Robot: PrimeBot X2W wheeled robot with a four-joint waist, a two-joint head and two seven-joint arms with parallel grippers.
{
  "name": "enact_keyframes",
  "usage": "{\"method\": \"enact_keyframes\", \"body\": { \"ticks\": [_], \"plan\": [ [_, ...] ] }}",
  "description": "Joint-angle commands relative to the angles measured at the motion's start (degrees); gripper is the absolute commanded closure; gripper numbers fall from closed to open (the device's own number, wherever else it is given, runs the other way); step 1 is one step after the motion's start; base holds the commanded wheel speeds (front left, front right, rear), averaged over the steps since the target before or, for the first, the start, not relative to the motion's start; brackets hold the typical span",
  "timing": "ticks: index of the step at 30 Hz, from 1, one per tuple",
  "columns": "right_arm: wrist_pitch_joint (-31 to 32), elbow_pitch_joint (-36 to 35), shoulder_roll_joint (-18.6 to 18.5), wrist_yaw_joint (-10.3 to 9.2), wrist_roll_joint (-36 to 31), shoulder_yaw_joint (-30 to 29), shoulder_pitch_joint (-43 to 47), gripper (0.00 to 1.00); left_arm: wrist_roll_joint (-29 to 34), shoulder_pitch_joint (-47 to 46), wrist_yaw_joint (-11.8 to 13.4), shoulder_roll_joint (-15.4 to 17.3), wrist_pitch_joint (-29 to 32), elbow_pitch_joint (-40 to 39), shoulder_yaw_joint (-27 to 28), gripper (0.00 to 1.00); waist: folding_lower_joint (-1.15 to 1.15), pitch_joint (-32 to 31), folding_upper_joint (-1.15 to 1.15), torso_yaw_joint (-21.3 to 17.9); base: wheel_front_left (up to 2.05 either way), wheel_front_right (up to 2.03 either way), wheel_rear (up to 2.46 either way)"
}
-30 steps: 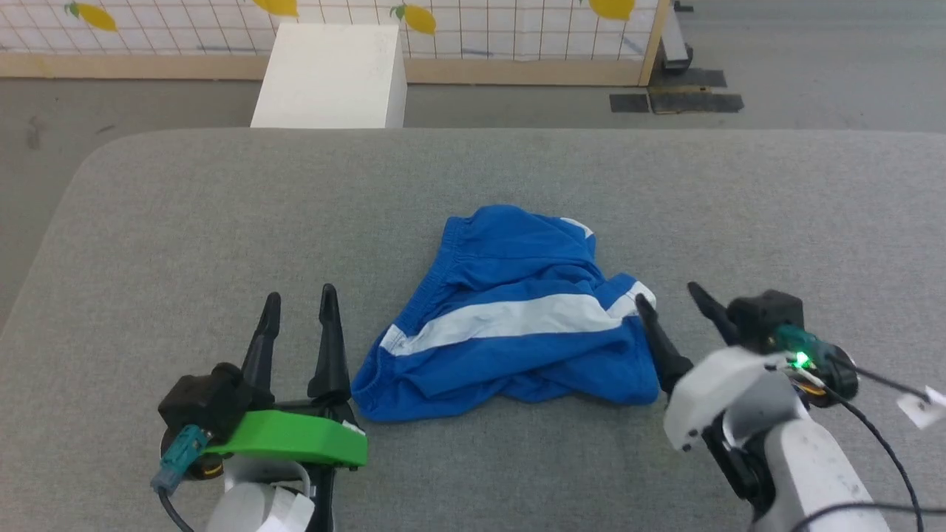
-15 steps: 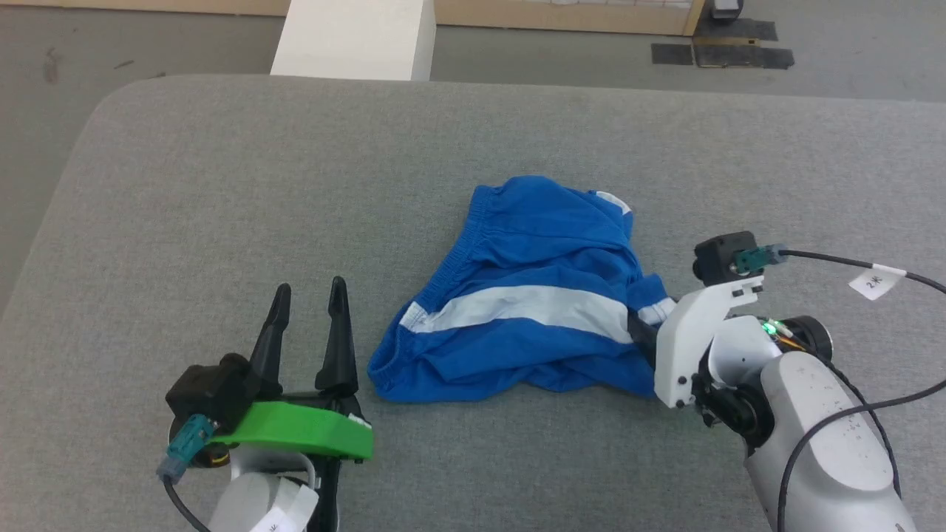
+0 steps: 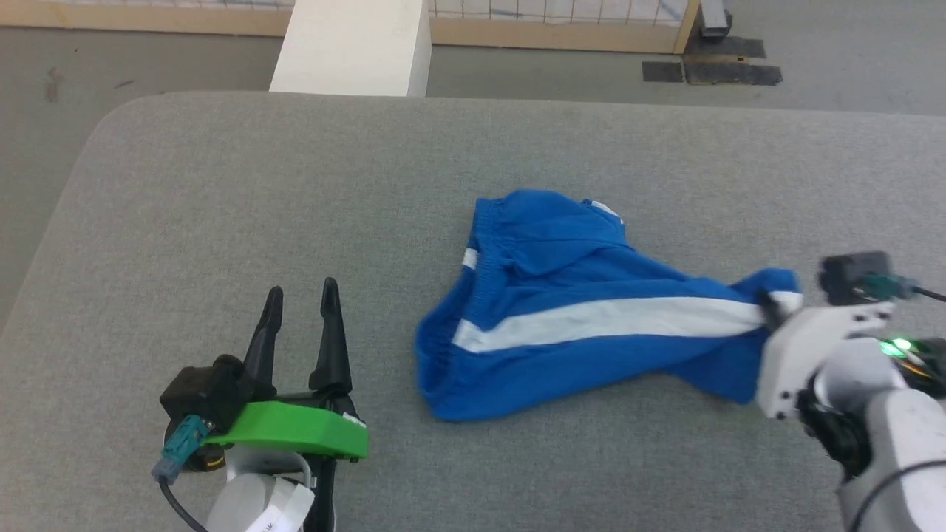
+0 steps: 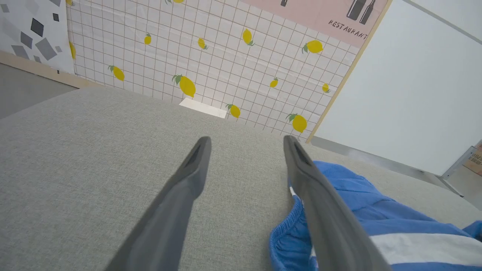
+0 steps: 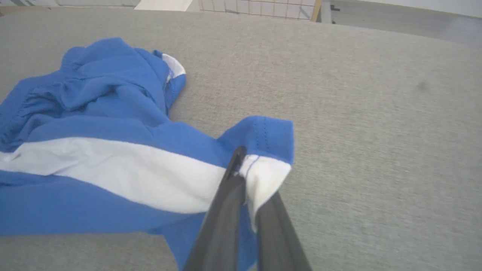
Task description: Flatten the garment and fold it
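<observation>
The garment [image 3: 576, 325], bright blue shorts with a white side stripe, lies crumpled on the grey table [image 3: 222, 207], stretched toward the right. My right gripper [image 3: 768, 310] is shut on the white hem trim at the stripe's end, which the right wrist view shows pinched between the fingers [image 5: 229, 195] on the garment [image 5: 113, 165]. My left gripper [image 3: 299, 295] stands open at the lower left, apart from the gathered waistband. In the left wrist view its right finger [image 4: 320, 203] overlaps the garment [image 4: 376, 222].
A white box [image 3: 355, 46] stands on the floor beyond the table's far edge. A lemon-patterned tiled partition [image 4: 211, 60] with a wooden frame runs behind it. Dark mats [image 3: 709, 70] lie on the floor at the back right.
My right gripper has closed on the hem by the white stripe and pulled it to the right, stretching the garment. The left arm has stayed put. The camera has shifted.
</observation>
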Motion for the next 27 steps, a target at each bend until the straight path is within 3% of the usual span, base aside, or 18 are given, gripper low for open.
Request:
{"method": "enact_keyframes", "body": {
  "ticks": [1,7,8,9,10,14,23,27],
  "plan": [
    [-0.58,-1.13,0.43,0.35,-1.69,-2.19,1.50,1.00,-0.02,0.06,0.15,-0.18,-0.21,0.21,0.04,0.00,0.00,-0.69,0.00,-0.68,0.00,0.00,0.00],
    [1.00,-0.54,2.63,0.35,-5.34,-10.82,4.82,1.00,0.18,-0.21,-0.27,-0.18,-0.21,1.20,-0.80,0.00,0.00,-1.05,0.00,-1.35,0.00,0.00,0.00],
    [0.91,-0.20,3.03,0.35,-5.32,-11.68,4.90,0.83,0.34,-0.28,-0.41,-0.18,-0.21,1.47,-1.06,0.00,0.00,-1.09,0.00,-1.43,0.00,0.00,0.00],
    [0.64,0.14,3.46,0.35,-5.26,-12.28,5.02,0.25,0.43,-0.36,-0.53,-0.18,-0.21,1.84,-1.40,0.00,0.00,-1.16,0.00,-1.52,0.00,0.00,0.00],
    [0.27,0.26,3.70,0.35,-5.50,-12.48,5.18,0.00,0.54,-0.42,-0.62,-0.18,-0.21,2.15,-1.69,0.00,0.00,-1.25,0.00,-1.63,0.00,0.00,0.00],
    [-4.61,-1.32,4.65,0.35,-6.14,-13.12,6.67,0.00,1.06,-0.86,-1.18,-0.18,-0.21,3.82,-3.26,0.00,0.00,-2.10,0.00,-2.20,0.00,0.00,0.00],
    [-26.69,-7.60,5.33,0.35,-8.50,-10.53,14.69,0.00,1.16,-2.84,-1.99,-0.18,-0.22,8.72,-10.10,0.00,0.00,-5.01,0.00,-4.62,0.00,0.00,0.00],
    [-33.69,-8.39,5.35,0.35,-7.48,-8.01,17.55,0.00,0.65,-5.58,-1.89,-0.18,0.74,12.08,-14.19,0.00,0.00,-5.55,0.00,-5.86,0.00,0.00,0.00]
  ]
}}
